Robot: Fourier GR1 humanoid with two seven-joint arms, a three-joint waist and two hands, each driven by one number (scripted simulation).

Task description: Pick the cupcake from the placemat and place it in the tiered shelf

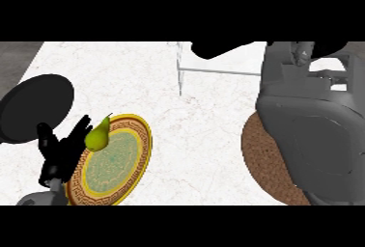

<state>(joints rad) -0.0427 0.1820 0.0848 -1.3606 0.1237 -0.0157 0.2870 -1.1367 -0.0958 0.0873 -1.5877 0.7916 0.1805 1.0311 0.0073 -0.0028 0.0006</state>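
Note:
No cupcake shows anywhere in the head view. The brown round placemat lies at the right, mostly covered by my grey right forearm, which stretches up toward the far side. My right hand is a dark shape at the top edge, over the pale tiered shelf, whose thin rail and post show at centre top. What it holds, if anything, is hidden. My left hand rests open at the lower left, fingers up, beside the plate.
A yellow-green patterned plate lies at the lower left with a green pear on its upper rim. A black round pan sits at the left edge. White marble counter lies between plate and placemat.

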